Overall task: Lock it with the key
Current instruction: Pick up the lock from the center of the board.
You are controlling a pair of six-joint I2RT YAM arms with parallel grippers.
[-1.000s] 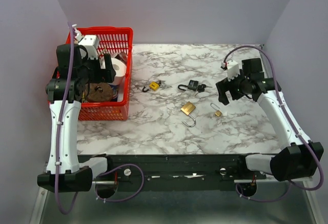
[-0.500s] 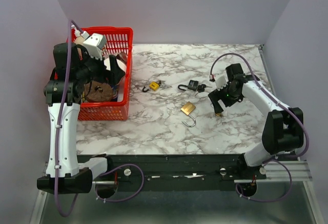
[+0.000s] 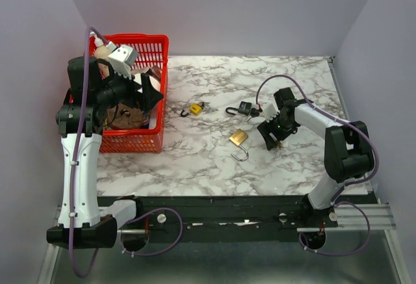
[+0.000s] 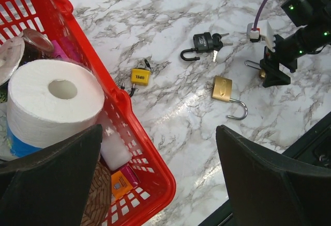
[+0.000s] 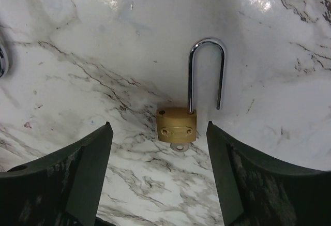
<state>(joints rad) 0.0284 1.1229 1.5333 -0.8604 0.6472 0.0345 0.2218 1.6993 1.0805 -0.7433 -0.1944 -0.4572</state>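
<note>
My right claw (image 5: 159, 129) hangs low over the marble table (image 5: 77, 40), jaws spread wide either side of the small brass padlock (image 5: 176, 126) and touching nothing. The lock's long steel shackle (image 5: 207, 71) is sprung open, and what looks like a key (image 5: 178, 146) sits in its underside. It looks light, hard and slick — likely to skate if nudged — so I judge the flat brass body the place to pinch, leaving shackle and key free. My left claw (image 4: 159, 148), equally wide and empty, hovers by the red basket (image 4: 92, 54).
</note>
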